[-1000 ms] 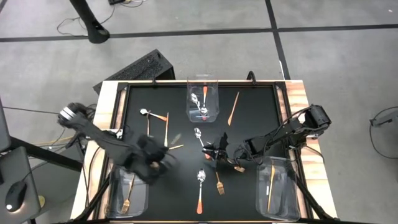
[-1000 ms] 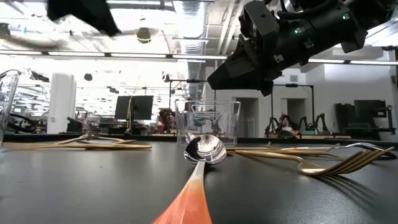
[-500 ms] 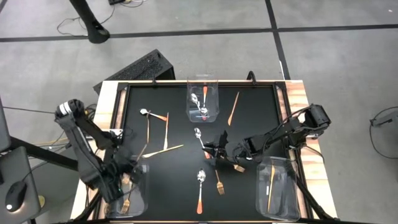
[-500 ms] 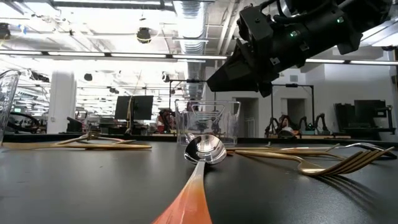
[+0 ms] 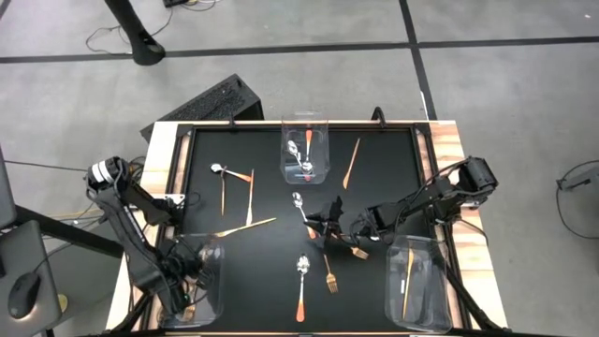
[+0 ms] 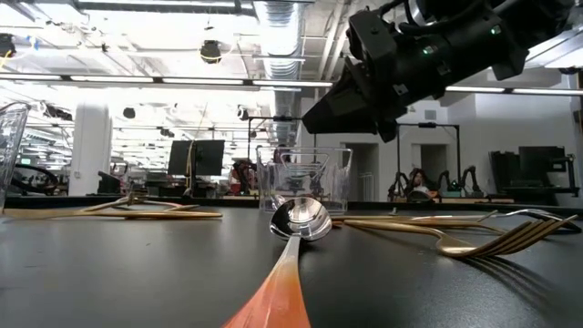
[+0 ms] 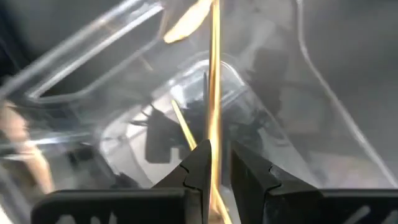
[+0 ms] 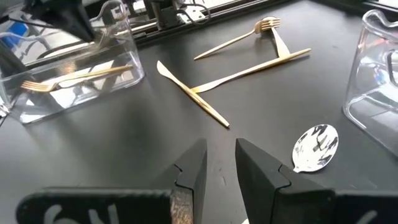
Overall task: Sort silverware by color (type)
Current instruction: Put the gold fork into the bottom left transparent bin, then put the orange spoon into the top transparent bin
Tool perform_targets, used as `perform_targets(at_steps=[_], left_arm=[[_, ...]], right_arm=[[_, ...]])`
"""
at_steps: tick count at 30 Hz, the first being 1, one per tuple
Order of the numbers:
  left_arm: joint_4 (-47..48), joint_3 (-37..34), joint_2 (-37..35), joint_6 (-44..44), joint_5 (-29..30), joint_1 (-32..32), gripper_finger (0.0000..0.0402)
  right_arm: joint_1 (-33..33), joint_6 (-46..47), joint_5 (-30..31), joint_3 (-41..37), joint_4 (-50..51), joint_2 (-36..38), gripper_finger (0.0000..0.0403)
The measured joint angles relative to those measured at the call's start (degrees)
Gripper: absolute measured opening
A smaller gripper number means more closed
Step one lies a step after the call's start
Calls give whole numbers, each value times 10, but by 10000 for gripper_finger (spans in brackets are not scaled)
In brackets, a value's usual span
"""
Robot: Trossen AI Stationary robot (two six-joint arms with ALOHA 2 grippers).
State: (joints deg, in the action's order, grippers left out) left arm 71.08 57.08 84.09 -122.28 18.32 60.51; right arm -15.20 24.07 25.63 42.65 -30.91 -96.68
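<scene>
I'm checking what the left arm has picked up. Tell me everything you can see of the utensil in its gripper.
The utensil is a thin, shiny gold strip, like metal, standing upright between the dark fingers of the left gripper, which are shut on it. Which end is up I cannot tell. It hangs over the clear bin at the table's near left corner, where another gold piece lies.

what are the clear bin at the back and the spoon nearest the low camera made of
The clear rectangular bin looks like glossy transparent plastic: the room shows through it. The spoon seems polished metal, its silver bowl mirroring the lights; the orange-red handle could be a coating or plastic, hard to tell.
</scene>
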Motion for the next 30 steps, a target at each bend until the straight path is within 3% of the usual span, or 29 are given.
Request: perform_targets(at_steps=[8, 14, 17, 22, 30], left_arm=[[-2, 0, -4, 4, 20, 0, 82], [49, 0, -56, 52, 35, -36, 102], [62, 0, -98, 117, 34, -83, 105], [60, 0, -173, 268, 82, -188, 106], [54, -6, -223, 504, 139, -412, 106]], right_arm=[[1, 0, 0, 0, -13, 0, 106], [4, -1, -2, 0, -13, 0, 106], [4, -5, -2, 0, -13, 0, 106], [1, -5, -2, 0, -12, 0, 106], [-2, -4, 8, 0, 30, 0, 106]])
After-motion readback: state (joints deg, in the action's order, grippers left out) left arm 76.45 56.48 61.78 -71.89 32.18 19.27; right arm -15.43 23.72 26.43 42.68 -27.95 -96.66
